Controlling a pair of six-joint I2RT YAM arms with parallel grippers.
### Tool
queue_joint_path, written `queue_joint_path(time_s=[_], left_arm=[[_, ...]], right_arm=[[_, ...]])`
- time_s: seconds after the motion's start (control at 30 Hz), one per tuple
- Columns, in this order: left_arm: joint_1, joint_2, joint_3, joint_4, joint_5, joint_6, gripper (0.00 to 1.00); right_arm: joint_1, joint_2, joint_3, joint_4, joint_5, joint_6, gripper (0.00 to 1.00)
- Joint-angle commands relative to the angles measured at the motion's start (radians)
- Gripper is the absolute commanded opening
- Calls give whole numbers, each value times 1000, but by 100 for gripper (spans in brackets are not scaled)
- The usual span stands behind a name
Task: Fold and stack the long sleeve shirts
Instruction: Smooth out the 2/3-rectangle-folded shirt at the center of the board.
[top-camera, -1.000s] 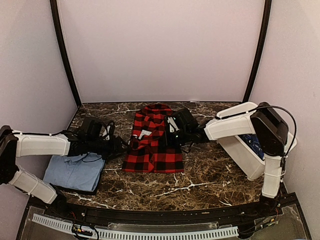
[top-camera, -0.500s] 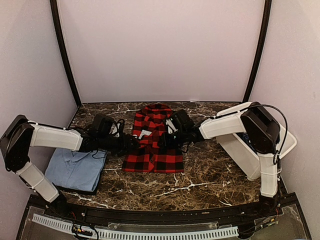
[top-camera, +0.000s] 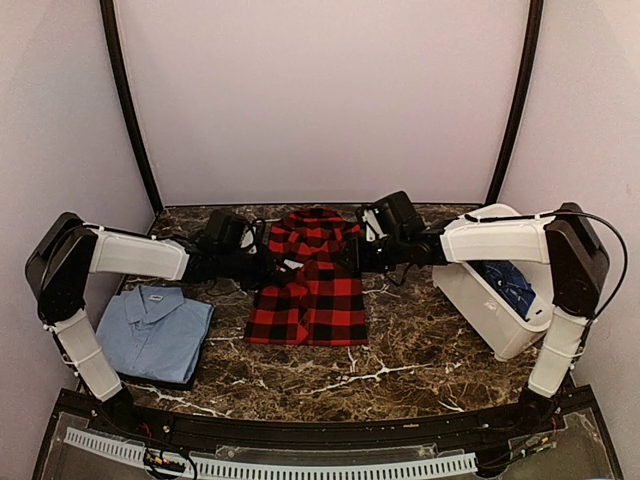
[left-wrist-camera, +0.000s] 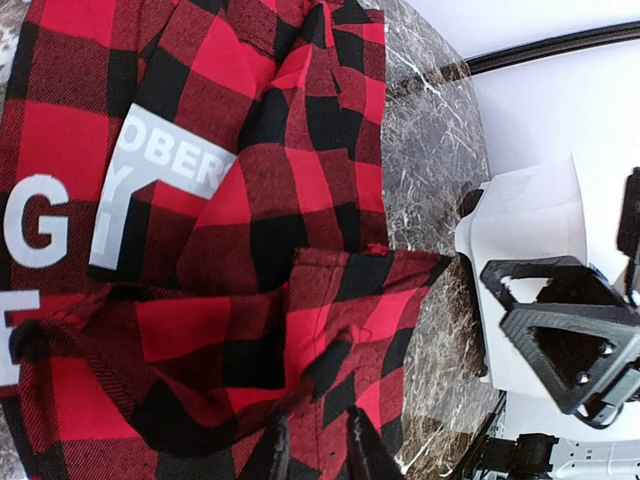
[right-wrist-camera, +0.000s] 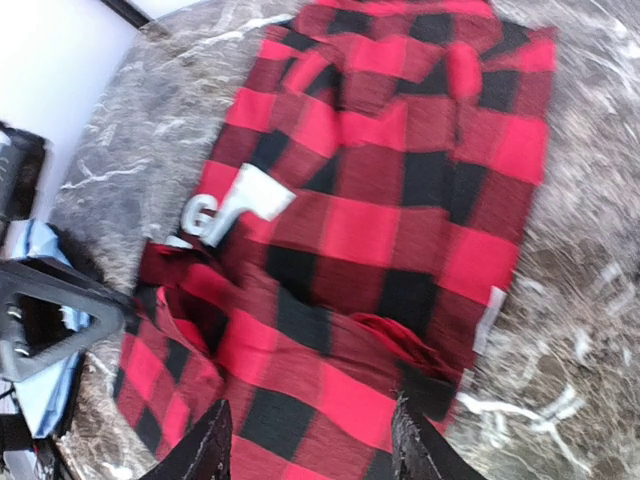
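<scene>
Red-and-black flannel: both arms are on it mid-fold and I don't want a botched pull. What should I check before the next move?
1. Left gripper free of the red-and-black flannel: ok, fingers nearly together with nothing between them.
2. Right gripper free of cloth: ok, jaws wide, nothing pinched.
3. Flannel lying flat: not ok, loose folds bunch on its left side near the white label.
4. Light blue shirt out of the way: ok, folded at the near left, apart from the flannel.
5. Dark blue patterned shirt contained: ok, inside the white bin.
6. Sleeves fully tucked under: cannot tell.
</scene>
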Motion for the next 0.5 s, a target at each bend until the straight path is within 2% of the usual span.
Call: queue_joint_path(time_s=[0.0, 0.07, 0.17, 0.33, 0.47], left_arm=[[-2, 37, 73, -27, -6, 27, 16], [-2, 57, 102, -30, -3, 29, 13], [-2, 85, 134, -48, -17, 39, 13], [39, 67, 150, -90, -60, 59, 31], [113, 19, 106, -98, -48, 75, 37]], right_arm=[[-35, -12, -86, 9, -9, 7, 54], [-38, -5, -94, 29, -29, -5, 57], [-40, 25, -86, 39, -40, -27, 61], [-53, 76, -60, 47, -40, -54, 65], [-68, 105, -37, 51, -65, -66, 64]])
